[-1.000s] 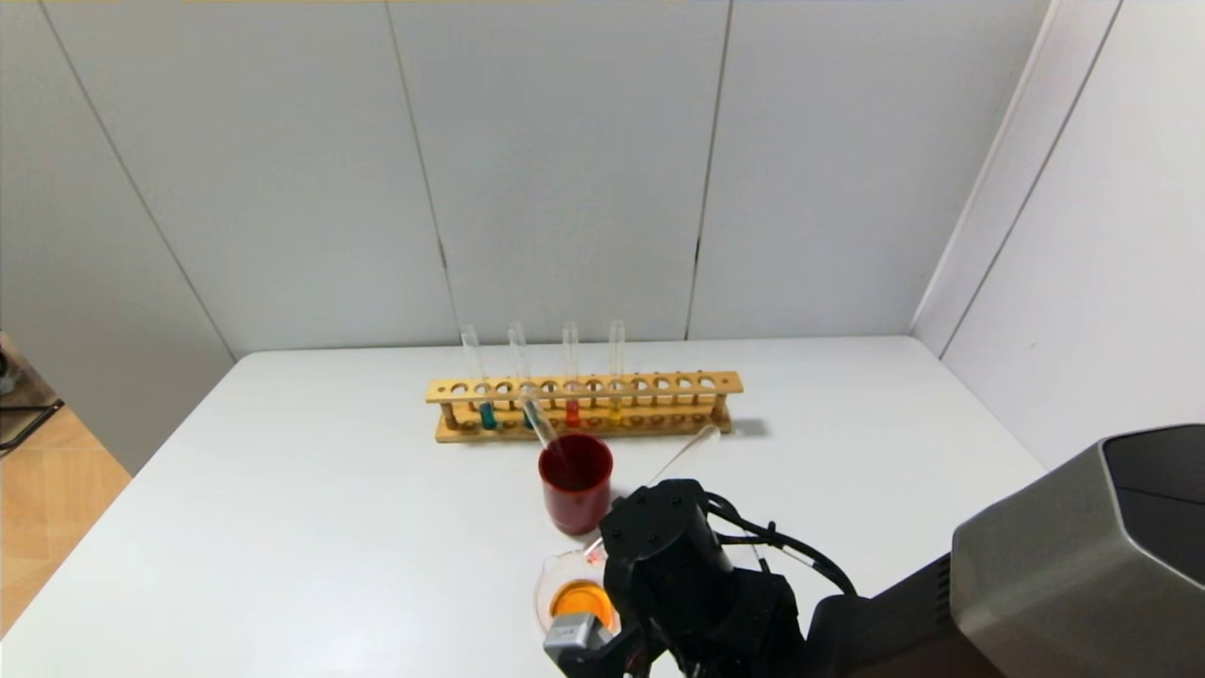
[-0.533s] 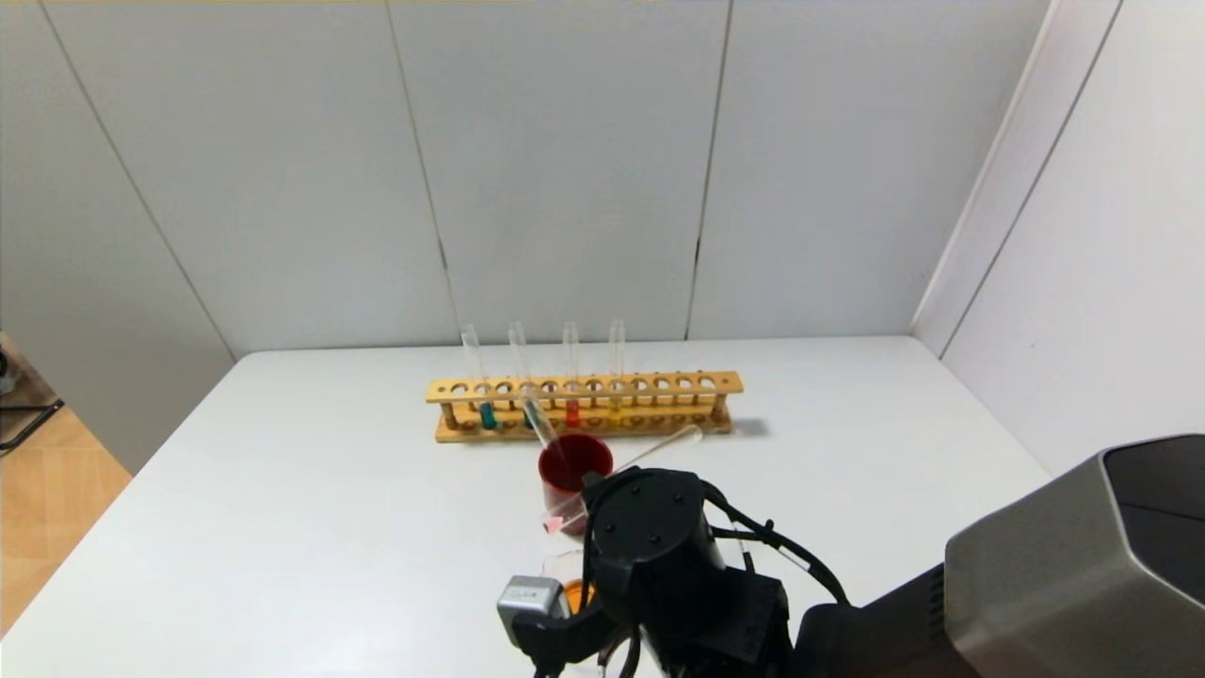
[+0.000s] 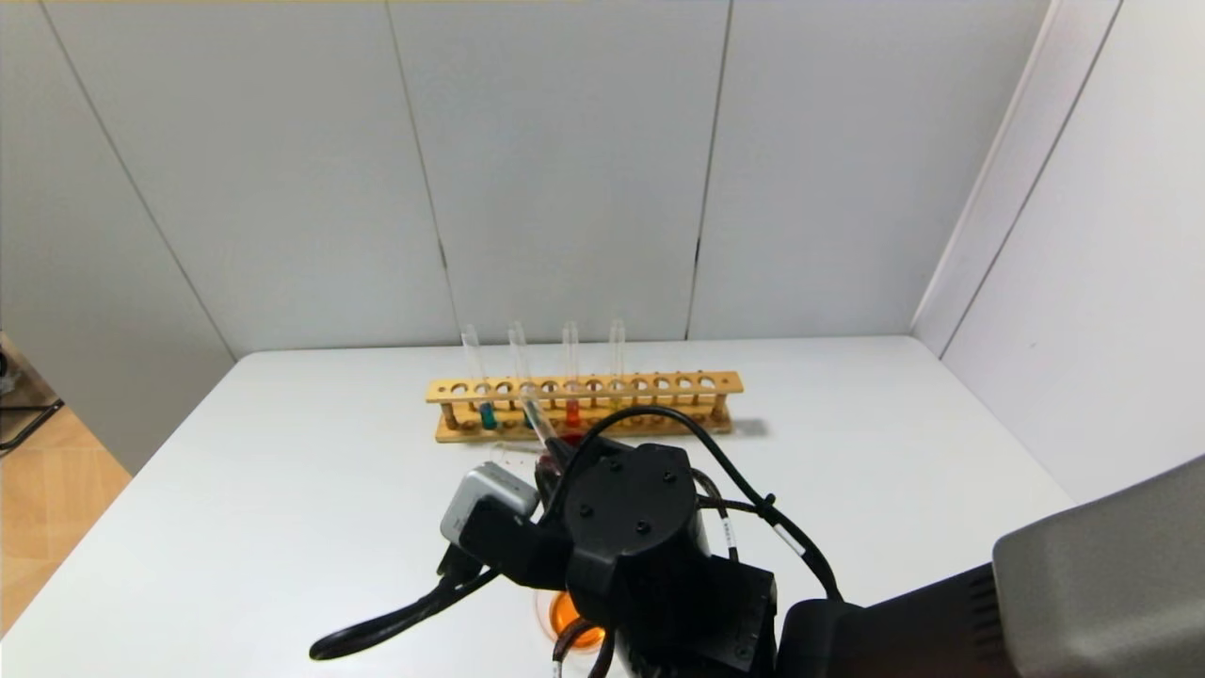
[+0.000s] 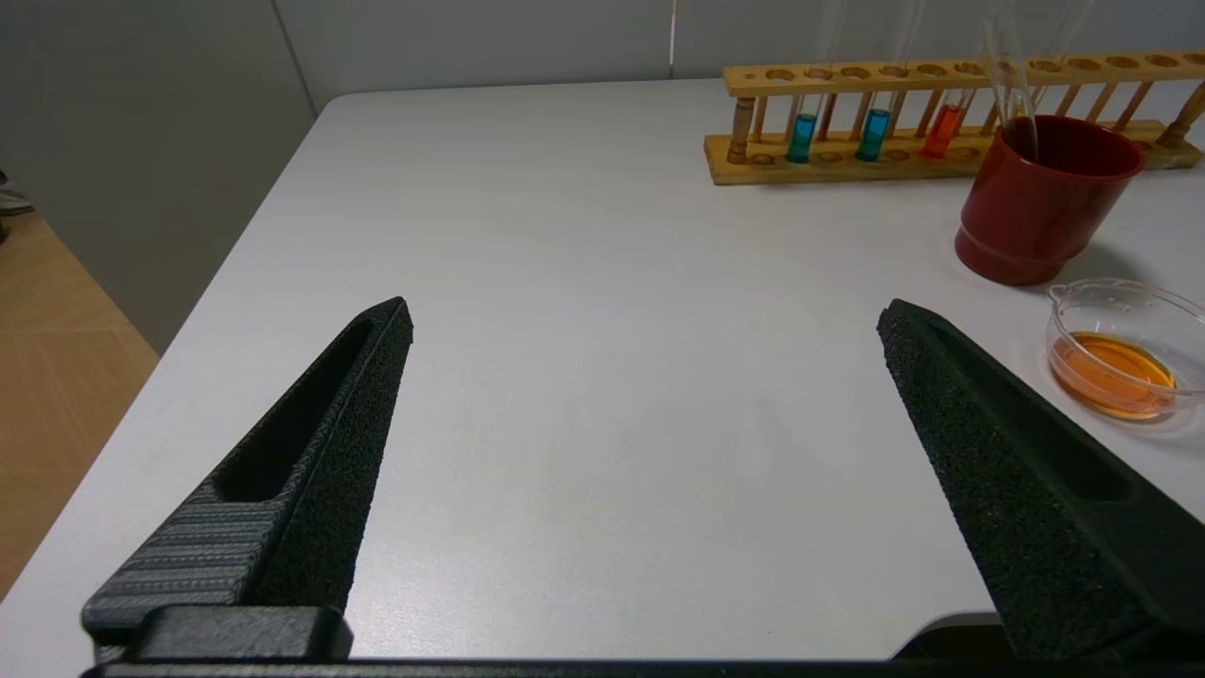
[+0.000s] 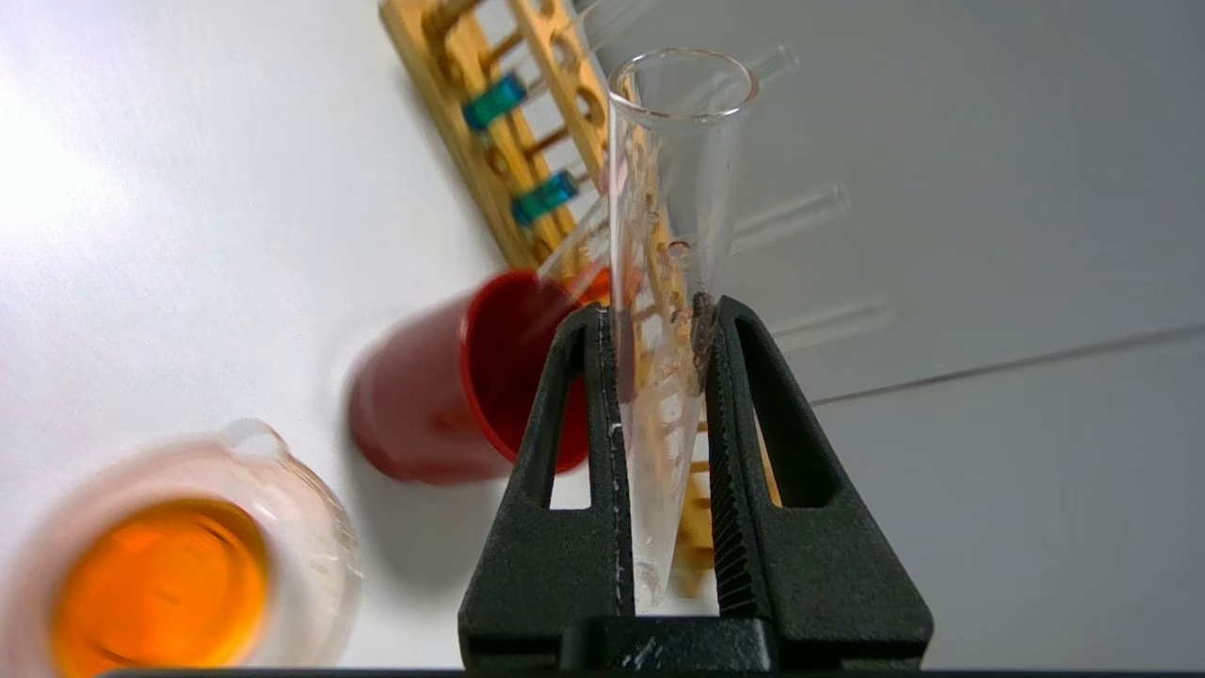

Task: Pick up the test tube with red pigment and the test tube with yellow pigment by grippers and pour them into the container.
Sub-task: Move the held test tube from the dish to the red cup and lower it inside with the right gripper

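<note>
One emptied test tube (image 5: 659, 311) sits clamped in the right tool (image 5: 659, 320); left tool (image 4: 640, 330) gapes idle. Swinging past the red cup (image 5: 452, 377) could knock it over.

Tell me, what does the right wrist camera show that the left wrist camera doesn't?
Only the right wrist view shows the right gripper clamped on an emptied test tube. Only the left wrist view shows the left gripper, its jaws wide apart over bare table. Both show the wooden rack, the teal tubes, the red cup and the glass container of orange liquid.
</note>
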